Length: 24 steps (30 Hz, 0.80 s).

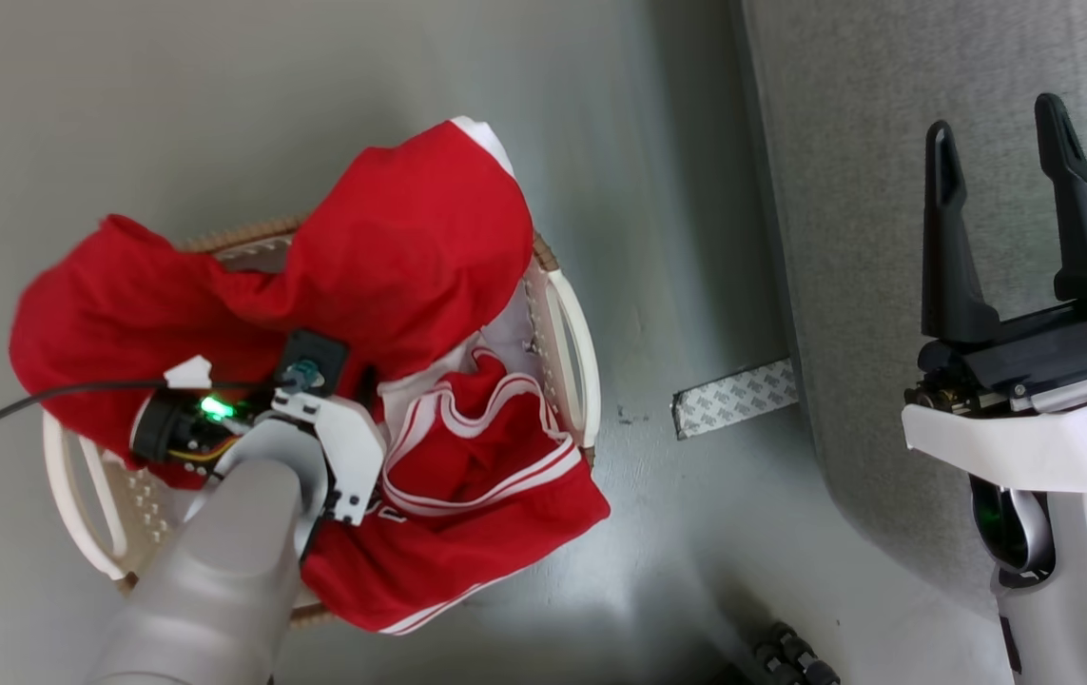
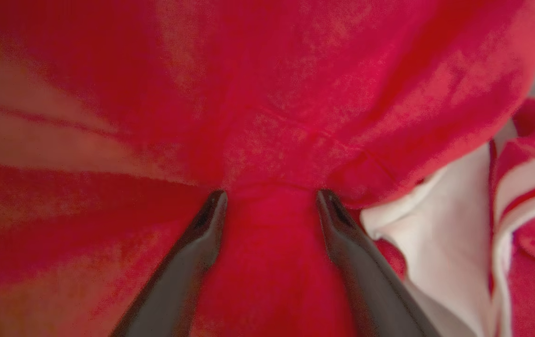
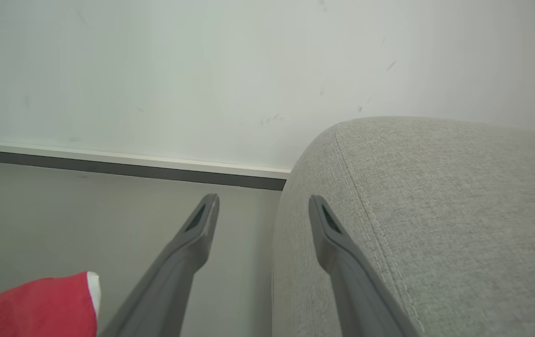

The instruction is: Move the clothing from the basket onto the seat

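Your left forearm (image 1: 220,561) enters from the lower left of the head view, pale grey, running up toward frame centre. Left wrist (image 1: 329,442) is tipped away from the camera, with a green light showing beside it. Left gripper (image 2: 269,199), in its own wrist view: both dark fingers rise from the bottom edge, tips held apart. Right gripper (image 1: 996,122) (image 3: 262,201) is at the right of the head view, fingers pointing up-frame and spread. Right wrist (image 1: 1028,447) sits below it in a white shell.
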Motion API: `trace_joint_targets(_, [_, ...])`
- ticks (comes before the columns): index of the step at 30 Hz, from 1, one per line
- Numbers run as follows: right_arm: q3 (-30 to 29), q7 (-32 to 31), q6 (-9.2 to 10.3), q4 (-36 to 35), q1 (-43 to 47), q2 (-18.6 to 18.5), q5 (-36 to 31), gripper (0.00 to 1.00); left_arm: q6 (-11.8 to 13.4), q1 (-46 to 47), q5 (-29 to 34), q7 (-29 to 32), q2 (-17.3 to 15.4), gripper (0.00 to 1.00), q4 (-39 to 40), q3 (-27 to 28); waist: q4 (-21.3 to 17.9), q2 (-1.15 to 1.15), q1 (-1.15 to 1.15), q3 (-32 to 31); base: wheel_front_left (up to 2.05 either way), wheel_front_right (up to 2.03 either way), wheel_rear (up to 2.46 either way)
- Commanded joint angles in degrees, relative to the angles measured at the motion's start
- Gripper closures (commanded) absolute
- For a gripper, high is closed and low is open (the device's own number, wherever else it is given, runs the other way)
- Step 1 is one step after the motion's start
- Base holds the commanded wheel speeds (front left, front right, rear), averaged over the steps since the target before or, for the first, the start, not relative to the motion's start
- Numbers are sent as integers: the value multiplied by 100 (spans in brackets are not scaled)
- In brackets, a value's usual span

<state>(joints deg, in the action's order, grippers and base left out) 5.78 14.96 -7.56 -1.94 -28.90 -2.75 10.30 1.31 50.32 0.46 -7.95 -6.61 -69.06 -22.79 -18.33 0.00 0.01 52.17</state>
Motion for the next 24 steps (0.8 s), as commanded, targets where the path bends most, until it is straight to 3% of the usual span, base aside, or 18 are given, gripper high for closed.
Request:
trace_joint_targets(1, [-15, 15, 14, -24, -65, -6, 66, 0, -25, 95, 28, -23, -46, 100, -82, -12, 7, 0, -1, 123, 0, 0, 0])
trace_joint_targets(6, [-119, 15, 14, 76, 16, -7, 186, 0, -118, 79, -164, -186, 63, 100, -200, 39, 141, 0, -1, -63, 0, 0, 0])
trace_joint_targets(14, [-275, 15, 14, 411, 444, -8, 246, 0, -437, -489, -660, -572, 288, 100, -169, 214, 462, 0, -1, -1199, 0, 0, 0])
trace_joint_targets(24, [-577, 16, 14, 862, 1514, -12, 71, 0, -626, -1756, -1395, -722, 366, 100, 1165, 127, 1060, 0, -1, -3156, 0, 0, 0])
